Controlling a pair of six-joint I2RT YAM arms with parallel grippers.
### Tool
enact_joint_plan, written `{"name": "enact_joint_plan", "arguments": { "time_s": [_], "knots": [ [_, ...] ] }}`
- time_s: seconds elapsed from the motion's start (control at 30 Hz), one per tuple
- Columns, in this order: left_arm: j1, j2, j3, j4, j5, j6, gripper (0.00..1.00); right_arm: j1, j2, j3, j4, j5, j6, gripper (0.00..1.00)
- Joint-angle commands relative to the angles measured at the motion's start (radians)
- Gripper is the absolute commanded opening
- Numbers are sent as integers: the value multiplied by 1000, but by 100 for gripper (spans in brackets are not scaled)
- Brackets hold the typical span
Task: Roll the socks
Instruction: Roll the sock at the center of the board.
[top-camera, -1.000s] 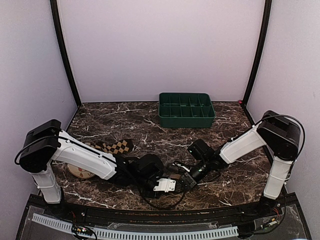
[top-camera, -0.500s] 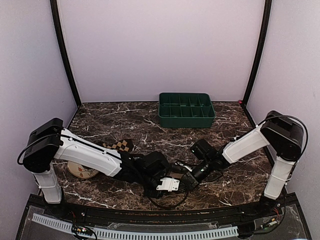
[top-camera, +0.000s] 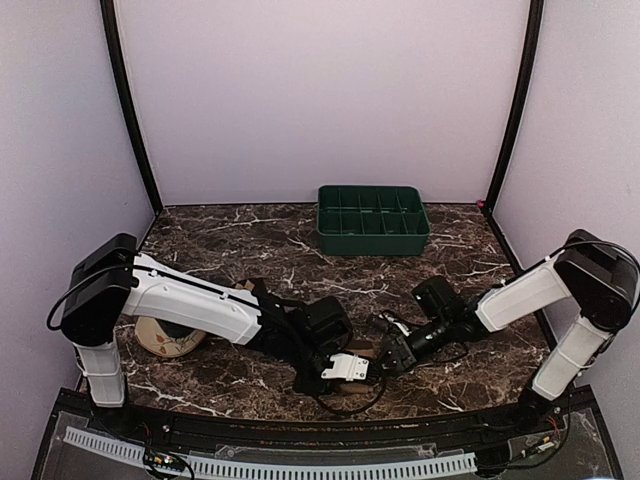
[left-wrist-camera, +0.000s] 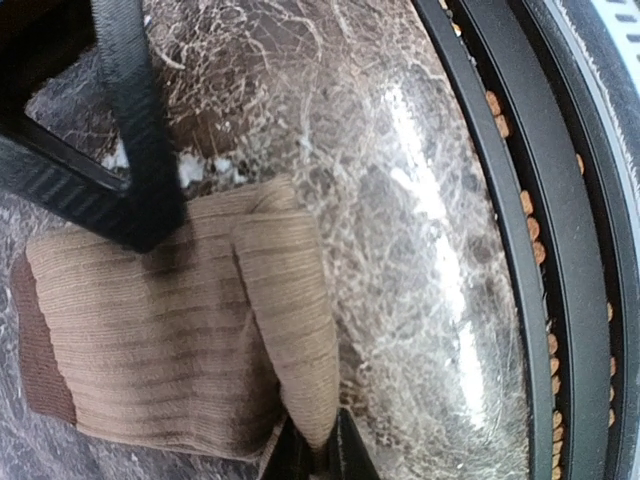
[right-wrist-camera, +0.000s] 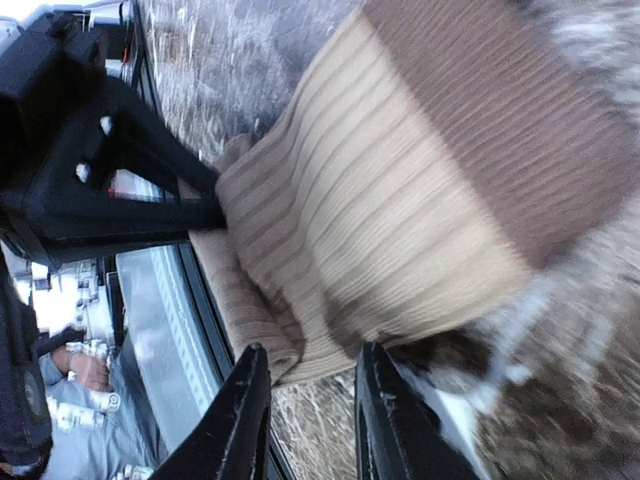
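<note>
A plain tan-brown sock (left-wrist-camera: 170, 330) lies flat on the marble near the table's front edge. Its darker brown cuff shows in the right wrist view (right-wrist-camera: 480, 110). My left gripper (left-wrist-camera: 318, 455) is shut on a folded-up edge of this sock. My right gripper (right-wrist-camera: 312, 352) is open, its fingertips (right-wrist-camera: 250, 400) just off the sock's near edge, one finger (left-wrist-camera: 135, 150) lying over the sock's corner. In the top view both grippers meet at the front centre, left (top-camera: 362, 368) and right (top-camera: 388, 358), hiding the sock. A diamond-check sock (top-camera: 240, 287) is mostly hidden behind my left arm.
A green compartment tray (top-camera: 372, 236) stands at the back centre. A round cream dish with orange marks (top-camera: 165, 340) sits at the front left beside my left arm. The black front rail (left-wrist-camera: 520, 250) runs close beside the sock.
The right gripper has shifted to the right along the front edge, the left one barely moving. The left arm now covers most of the check sock.
</note>
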Motion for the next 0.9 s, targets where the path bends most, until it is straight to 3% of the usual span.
{"name": "enact_joint_plan", "arguments": {
  "time_s": [0.0, 0.2, 0.27, 0.47, 0.87],
  "knots": [
    [12, 45, 90, -163, 90, -34, 0, -35, -99, -54, 80, 73, 42, 27],
    [49, 96, 189, -255, 190, -56, 0, -40, -255, -149, 97, 174, 62, 27],
    [63, 108, 213, -279, 213, -62, 0, -39, -317, -179, 89, 307, 77, 28],
    [104, 152, 279, -340, 287, -78, 0, -8, -497, -264, 53, 498, 100, 29],
    [137, 249, 384, -422, 427, -97, 0, 278, -677, -270, -97, 892, 72, 29]
  ]
}}
